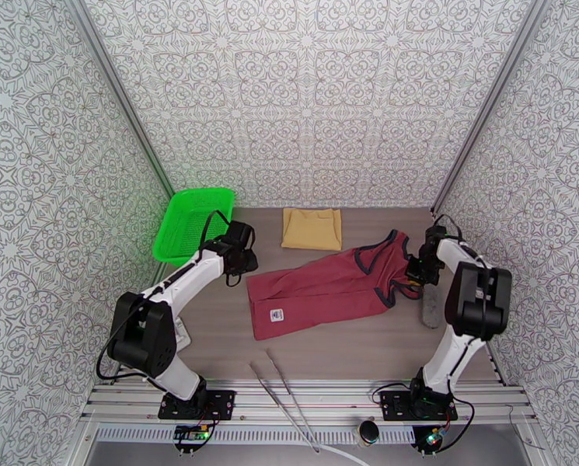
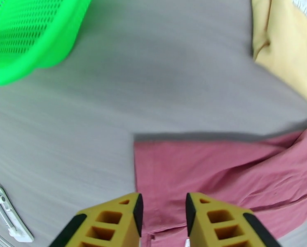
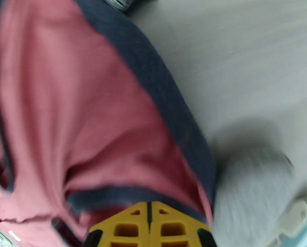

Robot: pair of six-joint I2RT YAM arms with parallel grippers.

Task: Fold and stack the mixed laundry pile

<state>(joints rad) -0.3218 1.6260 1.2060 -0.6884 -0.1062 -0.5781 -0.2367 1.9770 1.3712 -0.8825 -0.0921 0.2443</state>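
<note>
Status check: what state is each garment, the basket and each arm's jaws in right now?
maroon tank top: lying spread out, not yet stacked.
tan cloth: folded, flat at back.
green basket: tilted at back left.
left gripper: jaws open over tank top's hem.
right gripper: jaws shut on tank top's navy trim.

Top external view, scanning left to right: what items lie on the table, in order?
Bright green plastic mesh basket → maroon tank top with navy trim → grey fabric item at the right edge. The folded tan cloth lies behind the tank top's span, so it is left out.
</note>
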